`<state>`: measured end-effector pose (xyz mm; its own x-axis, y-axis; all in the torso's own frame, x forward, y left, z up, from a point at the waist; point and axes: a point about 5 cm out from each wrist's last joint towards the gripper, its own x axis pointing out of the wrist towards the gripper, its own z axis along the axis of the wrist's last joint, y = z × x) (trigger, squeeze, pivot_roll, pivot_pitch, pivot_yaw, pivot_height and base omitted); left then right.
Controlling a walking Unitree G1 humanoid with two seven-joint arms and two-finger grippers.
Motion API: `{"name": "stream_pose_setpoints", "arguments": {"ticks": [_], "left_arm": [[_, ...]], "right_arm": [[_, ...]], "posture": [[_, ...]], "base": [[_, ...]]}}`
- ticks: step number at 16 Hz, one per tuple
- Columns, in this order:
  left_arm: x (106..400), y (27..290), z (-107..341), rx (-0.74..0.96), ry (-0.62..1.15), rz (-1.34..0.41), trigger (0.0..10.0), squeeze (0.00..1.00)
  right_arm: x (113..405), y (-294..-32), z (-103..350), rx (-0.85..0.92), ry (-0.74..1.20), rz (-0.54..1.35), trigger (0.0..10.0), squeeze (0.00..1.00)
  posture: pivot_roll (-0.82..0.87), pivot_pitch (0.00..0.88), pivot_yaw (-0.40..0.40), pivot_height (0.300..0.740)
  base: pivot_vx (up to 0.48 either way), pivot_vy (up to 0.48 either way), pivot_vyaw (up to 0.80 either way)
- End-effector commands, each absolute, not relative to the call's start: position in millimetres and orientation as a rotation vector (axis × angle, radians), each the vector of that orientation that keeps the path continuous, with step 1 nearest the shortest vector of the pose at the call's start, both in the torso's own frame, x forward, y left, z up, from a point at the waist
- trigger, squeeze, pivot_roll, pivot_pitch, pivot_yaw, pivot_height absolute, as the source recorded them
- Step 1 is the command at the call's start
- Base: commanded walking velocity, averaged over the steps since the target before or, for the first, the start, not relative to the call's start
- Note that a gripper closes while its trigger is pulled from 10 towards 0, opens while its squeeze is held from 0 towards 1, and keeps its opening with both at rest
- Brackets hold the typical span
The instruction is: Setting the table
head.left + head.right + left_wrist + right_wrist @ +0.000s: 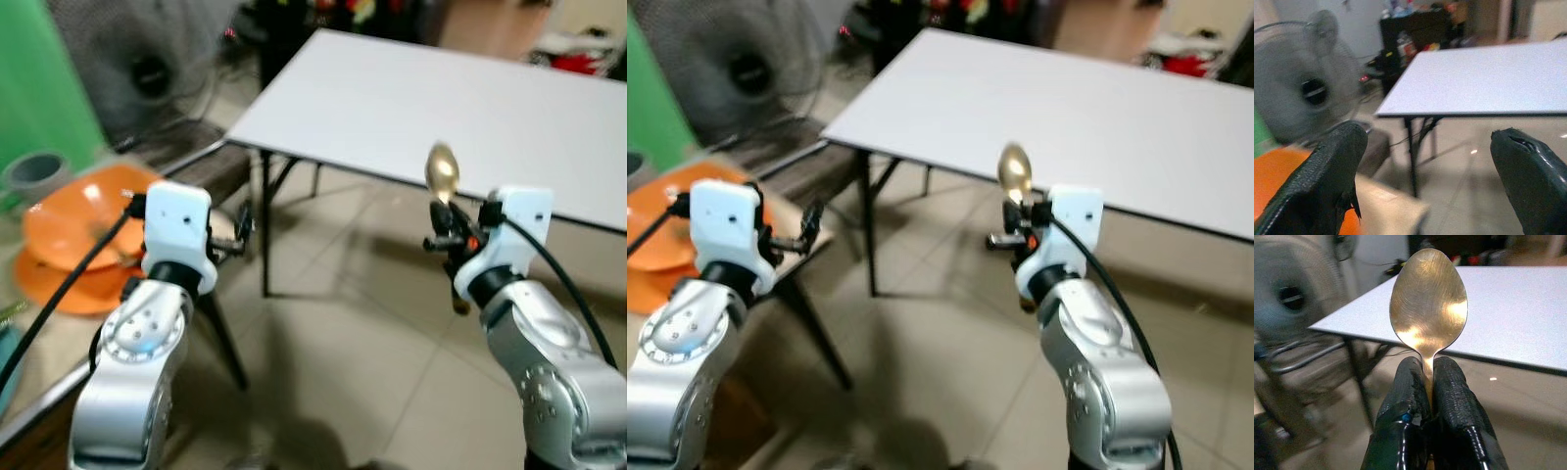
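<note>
Holding a gold spoon upright, my right gripper has both black fingers pressed together on the neck just below the bowl. The bowl stands clear above the fingertips, its brushed face turned toward the wrist camera. From the head cameras I see the spoon's lower handle poking out beneath the fingers, so the grip sits partway along its length. The spoon hangs in the air short of the near edge of the white tabletop, over the tiled floor, not touching either.

My left gripper is raised on the other side with its fingers spread wide and nothing between them. It points toward the tabletop's corner and dark folding legs. Just beside that arm, on a low surface to my left, I see stacked orange plates and a grey cup next to a green panel. A standing fan sits beyond them, and dark clutter behind the tabletop is too blurred to identify.
</note>
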<state>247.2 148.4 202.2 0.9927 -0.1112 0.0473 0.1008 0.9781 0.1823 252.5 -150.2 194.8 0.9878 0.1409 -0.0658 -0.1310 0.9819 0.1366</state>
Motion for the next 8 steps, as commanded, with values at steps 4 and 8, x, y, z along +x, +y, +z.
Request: {"name": "stream_pose_setpoints", "arguments": {"ticks": [4,8], "left_arm": [[247.7,149.2,203.0,0.197,-0.054,-0.099,10.0,0.00],[247.5,148.9,202.5,0.206,-0.051,-0.109,10.0,0.00]], "right_arm": [[255.1,-147.3,194.1,0.131,0.080,0.141,10.0,0.00],[256.3,-143.8,190.2,0.134,0.093,0.153,10.0,0.00]], "posture": [[-0.04,0.074,-0.059,0.740],[-0.03,0.068,-0.059,0.740]], "base": [[0.337,0.000,0.00],[0.353,0.000,0.00]]}}
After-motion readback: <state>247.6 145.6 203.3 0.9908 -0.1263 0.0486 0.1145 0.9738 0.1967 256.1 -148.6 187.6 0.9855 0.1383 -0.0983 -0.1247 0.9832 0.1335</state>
